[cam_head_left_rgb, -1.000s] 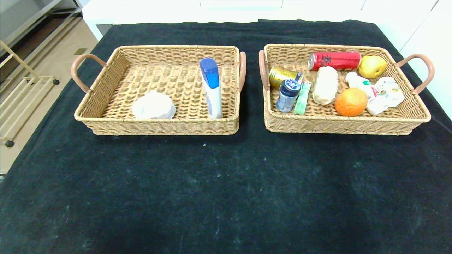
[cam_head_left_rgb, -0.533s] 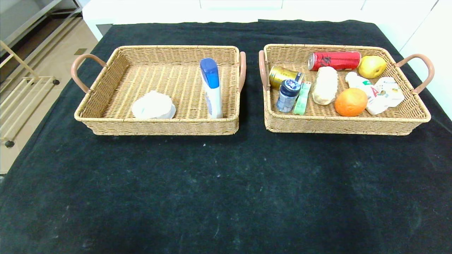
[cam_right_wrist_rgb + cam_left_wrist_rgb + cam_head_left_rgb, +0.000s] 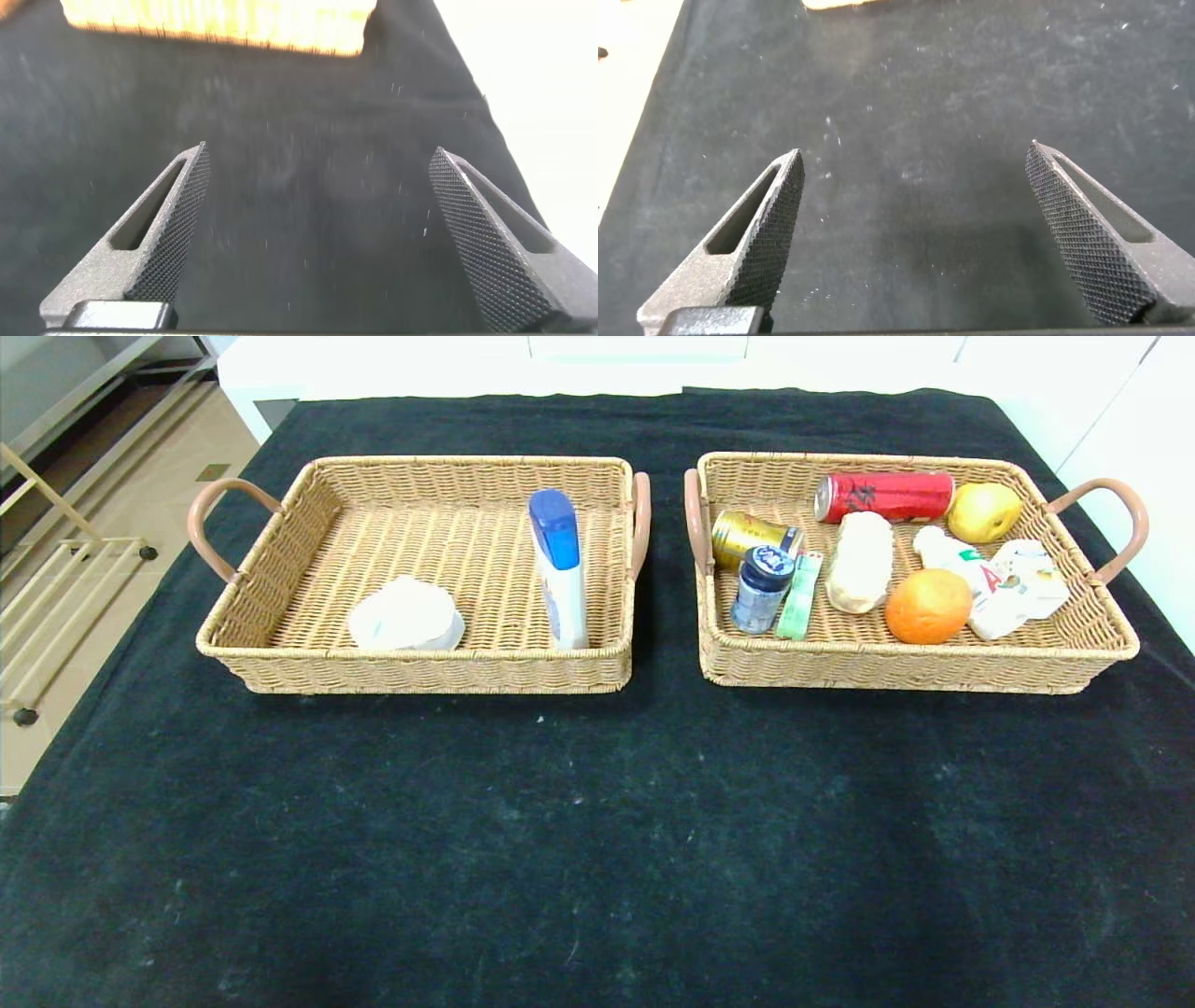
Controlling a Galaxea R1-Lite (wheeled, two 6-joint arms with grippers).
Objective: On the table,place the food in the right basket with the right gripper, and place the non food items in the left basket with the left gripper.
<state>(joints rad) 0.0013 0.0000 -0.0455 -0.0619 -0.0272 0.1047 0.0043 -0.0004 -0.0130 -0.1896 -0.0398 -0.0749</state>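
Note:
The left wicker basket (image 3: 280, 616) holds a white pouch (image 3: 406, 614) and a blue-capped white bottle (image 3: 558, 569). The right wicker basket (image 3: 1102, 625) holds a red can (image 3: 885, 496), a gold can (image 3: 752, 533), a small blue-lidded jar (image 3: 762, 588), a green pack (image 3: 800, 596), a bread roll (image 3: 861, 574), an orange (image 3: 927, 606), a pear (image 3: 984, 511) and white wrappers (image 3: 1004, 581). Neither gripper shows in the head view. My left gripper (image 3: 915, 233) is open and empty over bare black cloth. My right gripper (image 3: 318, 238) is open and empty over black cloth, short of the basket's edge (image 3: 215, 23).
The table wears a black cloth (image 3: 597, 821). Its left edge drops to a tiled floor with a metal rack (image 3: 56, 607). White cabinets (image 3: 635, 359) stand behind the table. The cloth's edge shows beside my right gripper (image 3: 486, 103).

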